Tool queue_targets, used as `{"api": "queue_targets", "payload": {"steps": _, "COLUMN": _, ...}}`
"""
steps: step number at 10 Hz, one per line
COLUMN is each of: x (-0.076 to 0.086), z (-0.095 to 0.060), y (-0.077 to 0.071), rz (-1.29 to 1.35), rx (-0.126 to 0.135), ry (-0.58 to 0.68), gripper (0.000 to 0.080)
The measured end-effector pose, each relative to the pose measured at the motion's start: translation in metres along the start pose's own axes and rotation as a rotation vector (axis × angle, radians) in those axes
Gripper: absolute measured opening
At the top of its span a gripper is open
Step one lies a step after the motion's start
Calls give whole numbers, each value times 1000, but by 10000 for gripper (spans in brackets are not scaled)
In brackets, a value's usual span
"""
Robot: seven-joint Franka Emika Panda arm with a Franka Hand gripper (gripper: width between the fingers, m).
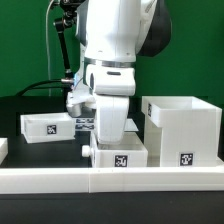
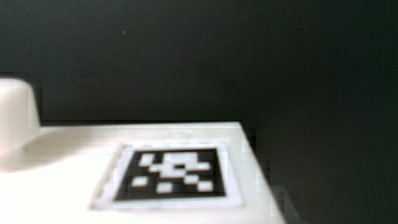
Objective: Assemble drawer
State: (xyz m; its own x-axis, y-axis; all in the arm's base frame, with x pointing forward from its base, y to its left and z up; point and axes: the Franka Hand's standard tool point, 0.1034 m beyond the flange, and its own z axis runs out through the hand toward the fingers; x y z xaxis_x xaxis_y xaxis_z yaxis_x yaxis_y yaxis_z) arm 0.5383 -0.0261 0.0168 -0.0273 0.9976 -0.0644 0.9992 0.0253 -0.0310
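the fingers point(image 2: 15, 112) show only as one pale rounded tip at the edge of the wrist view. in the exterior view the hand's body hides them, so i cannot tell whether they are apart, together or clamped on anything. right under them lies the middle tray point(image 1: 118, 152). its flat white face and its tag point(image 2: 173, 172) fill the near part of the wrist view, with bare black bench point(image 2: 196, 50) beyond. the tip seems to sit at one edge of that tray.

the drawer lies in three pieces on the bench. the middle tray is below the hand, just behind the border rail point(image 1: 60, 182). the left tray point(image 1: 47, 127) is well apart toward the exterior view's left. the case point(image 1: 182, 128) stands toward the exterior view's right, just beside the middle tray, and its hollow seems to open upward.

the parts look like thin hard plastic: light, stiff and smooth. i judge they would slide on the bench or slip from a weak pinch rather than bend. a tray is best taken across a thin wall or its narrow width, with the fingers square to it. the case looks too broad to span, so one wall is the likelier hold.

the arm point(image 1: 112, 40) comes almost straight down over the middle tray, wrist vertical, hand low and close to the part.
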Motion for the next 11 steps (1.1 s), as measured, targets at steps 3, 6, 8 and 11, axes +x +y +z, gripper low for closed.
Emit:
{"api": "queue_targets", "payload": {"steps": 3, "x": -5, "z": 2, "y": -2, "rz": 15, "rx": -19, "ry": 1, "gripper": 41}}
{"api": "queue_targets", "payload": {"steps": 6, "x": 4, "z": 1, "y": 6, "rz": 7, "rx": -17, "ry": 6, "gripper": 41}}
{"api": "queue_targets", "payload": {"steps": 8, "x": 10, "z": -2, "y": 10, "rz": 12, "rx": -20, "ry": 11, "gripper": 41}}
{"api": "queue_targets", "payload": {"steps": 11, "x": 13, "z": 1, "y": 9, "rz": 14, "rx": -28, "ry": 15, "gripper": 41}}
